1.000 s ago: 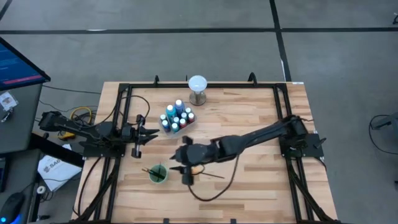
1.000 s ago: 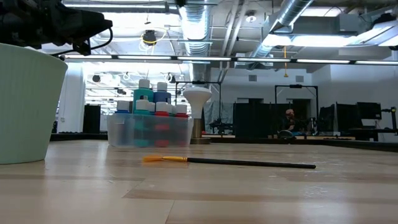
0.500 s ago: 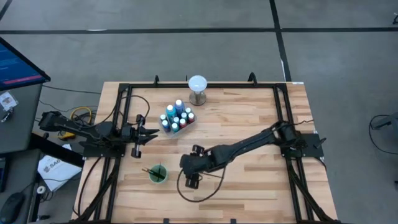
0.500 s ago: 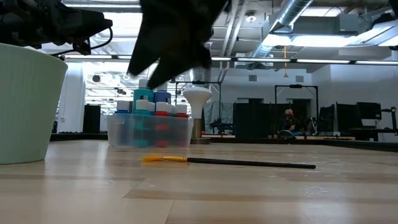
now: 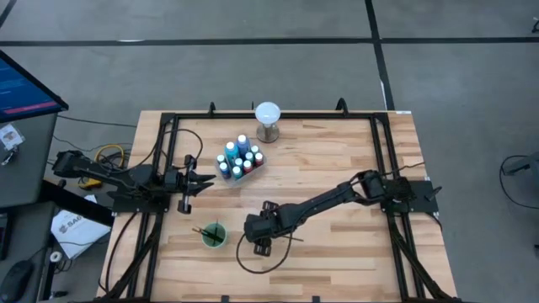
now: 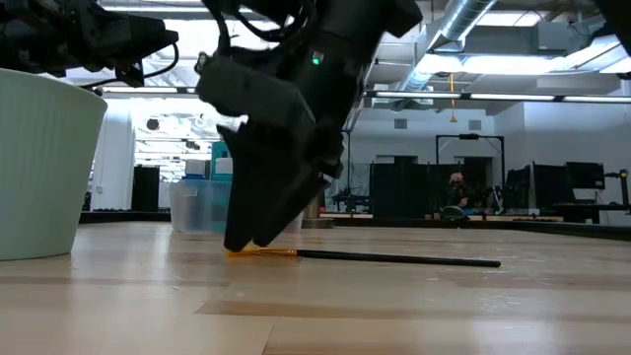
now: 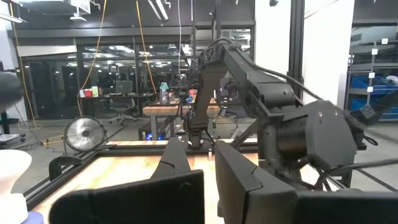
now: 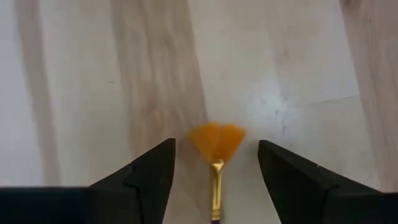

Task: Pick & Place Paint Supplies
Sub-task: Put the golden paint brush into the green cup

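Observation:
An orange-tipped brush [image 8: 216, 142] lies flat on the wooden table, its thin dark handle [image 6: 394, 258] pointing toward the right edge. My right gripper [image 8: 216, 163] is open and slants down over the brush's tip end [image 5: 259, 240]. One finger stands on either side of the gold collar without touching it. Small white-capped paint bottles stand in a clear tray [image 5: 239, 158], partly hidden behind the gripper in the low view. My left gripper [image 5: 200, 178] waits shut at the table's left side, above the table.
A pale green cup [image 5: 214, 235] holding dark brushes stands just left of my right gripper. A white globe on a grey stand [image 5: 268, 118] is at the far edge. Black frame rails [image 5: 168, 151] run along the table's sides. Bare wood lies to the right.
My right gripper has come down from well above the table to just over the orange-tipped brush, tipping from a shallow slant to a steep downward one. The brush has stayed where it was.

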Controlling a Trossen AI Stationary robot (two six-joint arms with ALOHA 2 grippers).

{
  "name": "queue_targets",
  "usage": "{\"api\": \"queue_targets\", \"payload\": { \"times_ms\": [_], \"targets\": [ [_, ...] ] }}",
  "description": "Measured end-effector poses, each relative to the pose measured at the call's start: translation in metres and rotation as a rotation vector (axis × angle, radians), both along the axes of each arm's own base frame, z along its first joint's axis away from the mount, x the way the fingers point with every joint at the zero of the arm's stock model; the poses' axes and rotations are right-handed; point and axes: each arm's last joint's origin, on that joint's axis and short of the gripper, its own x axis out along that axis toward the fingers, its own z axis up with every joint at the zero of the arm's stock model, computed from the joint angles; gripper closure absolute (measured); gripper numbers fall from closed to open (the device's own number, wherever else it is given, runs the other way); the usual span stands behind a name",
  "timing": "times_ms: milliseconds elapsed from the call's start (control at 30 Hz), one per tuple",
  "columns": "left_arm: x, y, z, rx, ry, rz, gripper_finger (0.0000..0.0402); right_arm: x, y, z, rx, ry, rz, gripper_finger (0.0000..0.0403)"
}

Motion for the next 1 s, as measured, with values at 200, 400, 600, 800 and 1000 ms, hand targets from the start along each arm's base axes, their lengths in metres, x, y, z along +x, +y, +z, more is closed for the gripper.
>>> {"api": "queue_targets", "payload": {
  "times_ms": [200, 400, 600, 800, 1000],
  "targets": [
    [0.000, 0.000, 0.000, 0.000, 0.000, -0.001, 0.0401, 0.000, -0.001, -0.011, -0.024, 0.020, -0.077, 0.0215],
    [0.000, 0.000, 0.000, 0.000, 0.000, 0.000, 0.0401, -0.003, -0.003, -0.019, -0.033, 0.066, -0.094, 0.0358],
    [0.000, 0.000, 0.000, 0.000, 0.000, 0.000, 0.0401, -0.003, -0.007, -0.012, -0.021, 0.057, -0.104, 0.0398],
    [0.000, 0.000, 0.000, 0.000, 0.000, 0.000, 0.0401, -0.008, -0.011, 0.024, -0.060, -0.021, -0.108, 0.0402],
    [0.000, 0.000, 0.000, 0.000, 0.000, 0.000, 0.0401, -0.014, -0.016, 0.100, -0.115, -0.288, -0.146, 0.0402]
  ]
}}
